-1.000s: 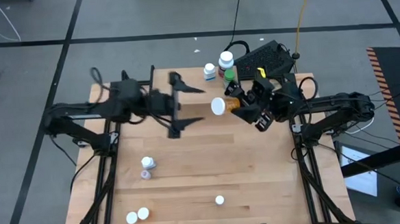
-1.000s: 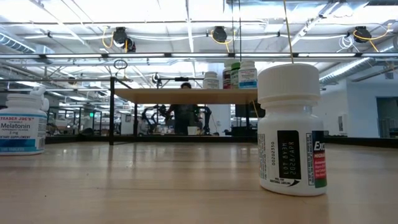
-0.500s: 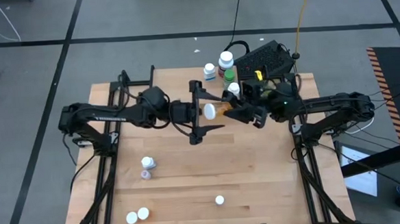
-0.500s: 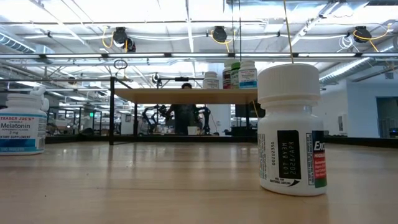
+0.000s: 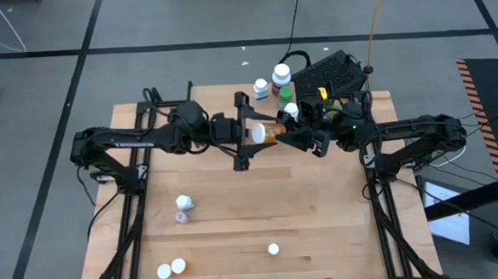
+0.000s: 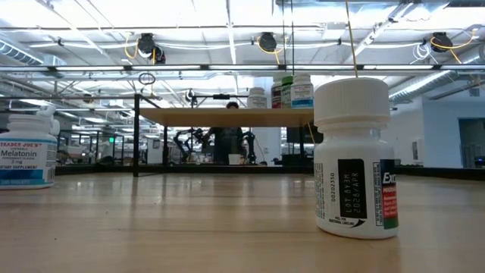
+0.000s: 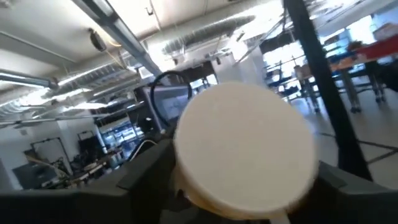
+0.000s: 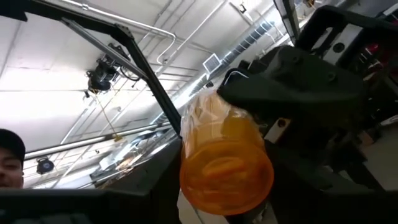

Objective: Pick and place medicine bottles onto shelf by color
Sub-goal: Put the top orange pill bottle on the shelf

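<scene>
An orange medicine bottle (image 5: 270, 133) with a white cap (image 7: 245, 152) lies level in the air over the table's far middle, cap toward the left. My right gripper (image 5: 293, 137) is shut on it. My left gripper (image 5: 247, 133) is open, one finger on each side of the cap; whether they touch it I cannot tell. The shelf (image 6: 227, 115) stands at the far edge with several bottles (image 5: 281, 73) upright on it. More white-capped bottles (image 5: 184, 203) stand on the table's near left part. My right gripper pinches the orange bottle's body near its base (image 8: 227, 168) between the two fingers (image 8: 155, 186). The fingers come level from the table's right and lie along the bottle. The bottle is lifted clear and lies horizontal, cap pointing at my left gripper.
A black chair stands beyond the far right corner. Near the low camera stand a large white bottle (image 6: 355, 159) and a Melatonin bottle (image 6: 26, 152). One white cap (image 5: 273, 249) sits near the front middle, and two (image 5: 171, 268) near the front left. A person shows in the right wrist view's corner.
My left arm has swung toward the table's right and reached the bottle, its fingers staying open around the cap. My right gripper has carried the orange bottle a little toward the left, meeting the left gripper over the far middle.
</scene>
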Motion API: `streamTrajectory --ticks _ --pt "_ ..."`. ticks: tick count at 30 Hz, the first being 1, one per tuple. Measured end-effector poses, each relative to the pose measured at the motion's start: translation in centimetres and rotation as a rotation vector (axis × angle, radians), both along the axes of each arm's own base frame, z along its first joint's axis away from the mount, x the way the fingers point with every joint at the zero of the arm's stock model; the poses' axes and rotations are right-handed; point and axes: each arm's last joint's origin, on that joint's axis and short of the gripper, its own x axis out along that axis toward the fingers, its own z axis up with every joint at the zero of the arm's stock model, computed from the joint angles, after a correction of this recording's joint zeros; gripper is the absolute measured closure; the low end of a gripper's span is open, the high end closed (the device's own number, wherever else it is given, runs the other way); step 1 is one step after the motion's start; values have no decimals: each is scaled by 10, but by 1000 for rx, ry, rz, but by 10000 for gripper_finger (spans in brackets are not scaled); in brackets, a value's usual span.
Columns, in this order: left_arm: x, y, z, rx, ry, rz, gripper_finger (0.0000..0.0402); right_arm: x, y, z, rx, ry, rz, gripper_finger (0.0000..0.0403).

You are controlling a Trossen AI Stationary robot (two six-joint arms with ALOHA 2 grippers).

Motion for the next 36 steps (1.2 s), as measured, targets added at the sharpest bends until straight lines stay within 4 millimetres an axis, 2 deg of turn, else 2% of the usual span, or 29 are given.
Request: streamTrajectory --ticks 3,6,10,14,19,24,29,34,36 --pt "-4 1 2 -4 23 -37 190 0 0 0 -1 -7 -2 211" --pt "-4 1 1 -9 27 -47 208 0 0 0 7 -2 0 210" --pt "-4 1 0 -19 43 -62 200 1 -1 -2 3 31 -34 199" --pt "-6 2 -1 -38 96 -51 187 3 -3 -6 -72 59 -93 167" --pt "-26 7 -4 -92 311 73 200 -2 -9 -15 -152 231 -175 132" --pt "-41 11 -19 -144 560 197 207 -9 -13 -27 -294 412 -362 120" --pt "-43 8 -34 -189 710 233 194 -11 -12 -24 -433 377 -460 119" --pt "-37 5 -44 -212 762 241 192 -4 -13 -31 -502 396 -471 119" --pt "-33 3 -45 -213 753 229 191 2 -14 -26 -503 383 -469 114"
